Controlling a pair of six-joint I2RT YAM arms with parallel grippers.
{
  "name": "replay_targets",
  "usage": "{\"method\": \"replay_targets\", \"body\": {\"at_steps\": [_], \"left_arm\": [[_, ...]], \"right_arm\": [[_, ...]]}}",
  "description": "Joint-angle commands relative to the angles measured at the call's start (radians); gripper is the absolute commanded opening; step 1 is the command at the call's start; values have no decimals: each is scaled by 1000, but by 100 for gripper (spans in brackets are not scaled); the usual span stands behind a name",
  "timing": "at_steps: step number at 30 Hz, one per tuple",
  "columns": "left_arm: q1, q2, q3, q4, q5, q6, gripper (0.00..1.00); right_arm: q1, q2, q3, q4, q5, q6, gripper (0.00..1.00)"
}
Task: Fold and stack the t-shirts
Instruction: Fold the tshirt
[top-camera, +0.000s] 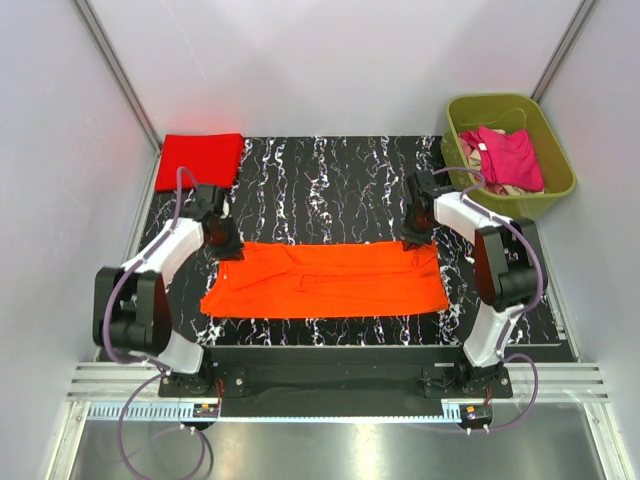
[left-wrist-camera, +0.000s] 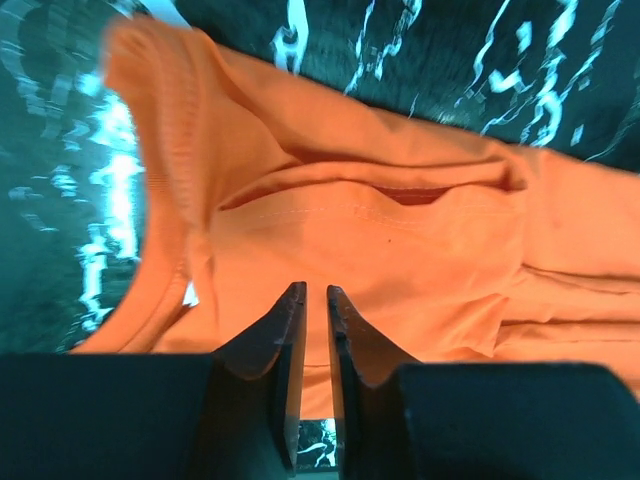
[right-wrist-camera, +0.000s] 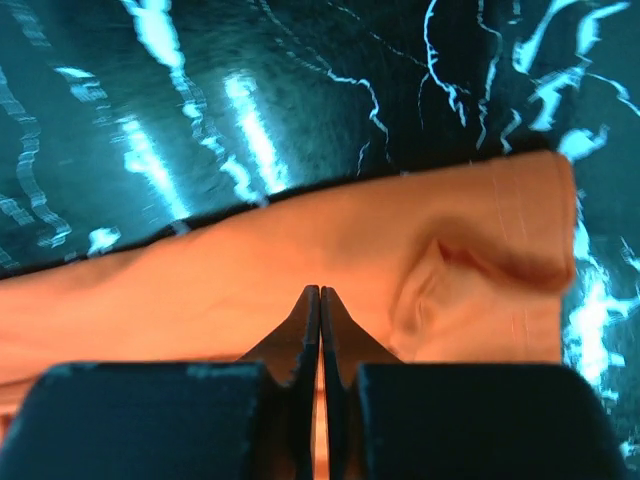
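The orange t-shirt (top-camera: 325, 280) lies as a long strip across the near-middle worktop (top-camera: 330, 180), which is bare beyond its far edge except for the red t-shirt. The left hand (left-wrist-camera: 315, 292), narrowly parted, sits over its far-left corner. The right hand (right-wrist-camera: 320, 292), closed tight, sits over its far-right corner. The red t-shirt (top-camera: 198, 160) lies far left.

The left arm (top-camera: 150, 275) rises from its base at lower left, elbow bulging toward the left edge and forearm reaching up and right to mid-frame. The right arm (top-camera: 495, 265) mirrors it on the right side. Both wrists point downward. The left gripper (left-wrist-camera: 315, 290) shows a narrow slit between its fingers. The right gripper (right-wrist-camera: 320, 290) has its fingertips pressed together.
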Motion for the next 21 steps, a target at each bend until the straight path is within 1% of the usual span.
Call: {"method": "replay_targets", "body": {"at_steps": [1,3,9,15,21], "left_arm": [[-4,44,29,42,85,2,15],[-4,76,17,42,90,-4,12],[-3,101,-11,34,54,-11,12],[2,119,-20,20,33,-13,12],[10,121,-32,11,11,-11,11]], "right_arm": [[4,48,57,9,-1,-47,3],[3,62,63,11,5,-47,1],[-17,38,-9,17,45,-37,3],[-40,39,-29,0,65,-26,3],[-48,-85,-115,-60,71,6,7]]}}
